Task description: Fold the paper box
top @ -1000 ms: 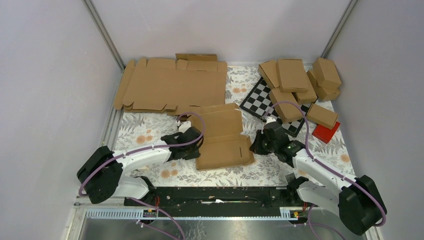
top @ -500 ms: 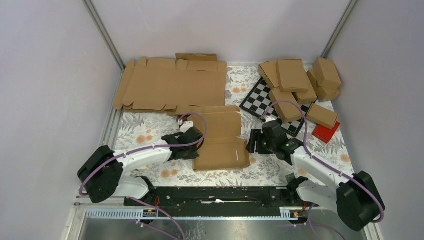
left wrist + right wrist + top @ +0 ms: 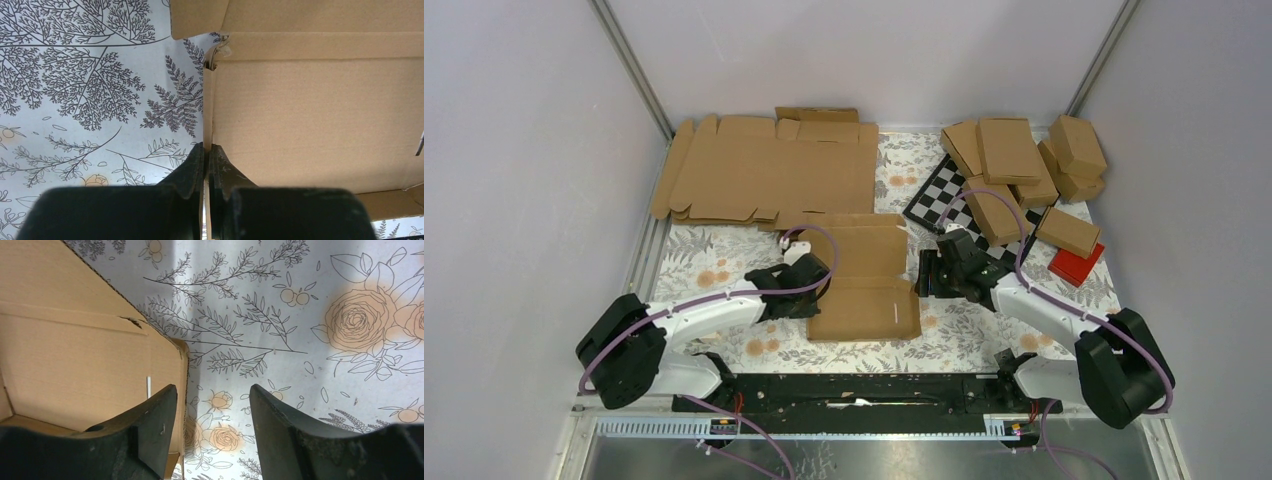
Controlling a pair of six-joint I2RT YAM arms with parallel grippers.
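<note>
The paper box (image 3: 864, 285) lies partly folded at the centre of the bench (image 3: 714, 262); the left claw (image 3: 817, 290), at its 9 o'clock edge, is clenched on that raised side wall, likely to anchor it; the right claw (image 3: 924, 275), at 3 o'clock, is spread open and empty; only its wrist view shows the opposite wall just inside its gap.

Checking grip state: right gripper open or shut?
Open: right gripper jaws stand wide apart, tablecloth visible between; paper box edge beside one finger, not clamped.
</note>
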